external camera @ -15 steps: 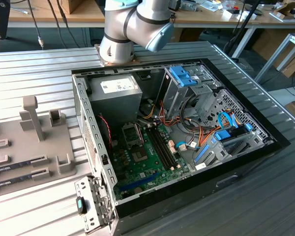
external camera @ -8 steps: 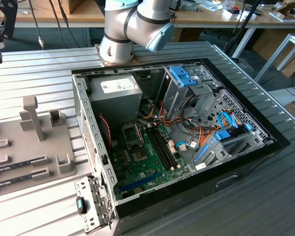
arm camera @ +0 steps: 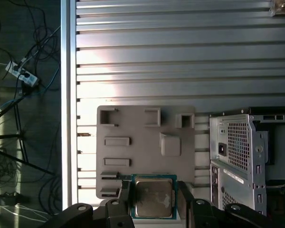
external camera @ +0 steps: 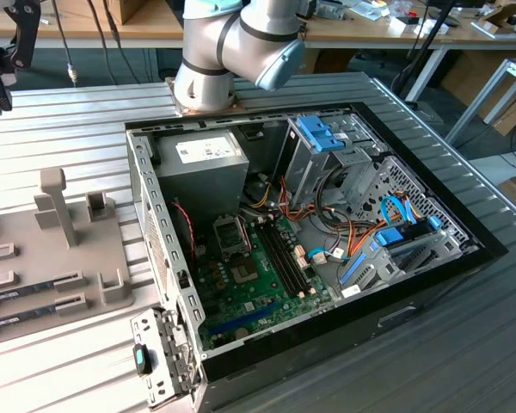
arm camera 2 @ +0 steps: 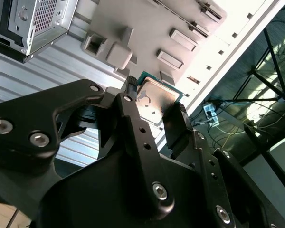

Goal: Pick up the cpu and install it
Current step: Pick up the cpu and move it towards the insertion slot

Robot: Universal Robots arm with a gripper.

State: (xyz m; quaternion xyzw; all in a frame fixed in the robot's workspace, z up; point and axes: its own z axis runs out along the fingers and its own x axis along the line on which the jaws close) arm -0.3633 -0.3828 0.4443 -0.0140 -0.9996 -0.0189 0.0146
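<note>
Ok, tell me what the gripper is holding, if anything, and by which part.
The gripper holds the cpu, pinched by two opposite edges between its fingers, with the silvery top left uncovered.

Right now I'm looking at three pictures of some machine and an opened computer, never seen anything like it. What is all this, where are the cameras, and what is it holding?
This is one robot arm, standing on a ribbed metal table. The exterior view comes from a camera off the arm. It shows an open computer case lying on the table, its green motherboard exposed, and a grey parts tray at the exterior view's left. The two wrist views come from cameras riding on the arm, looking past its black gripper. In both wrist views the gripper is shut on the cpu, a flat square chip with a silvery top, held between its two fingers with that tray beyond it.
</note>
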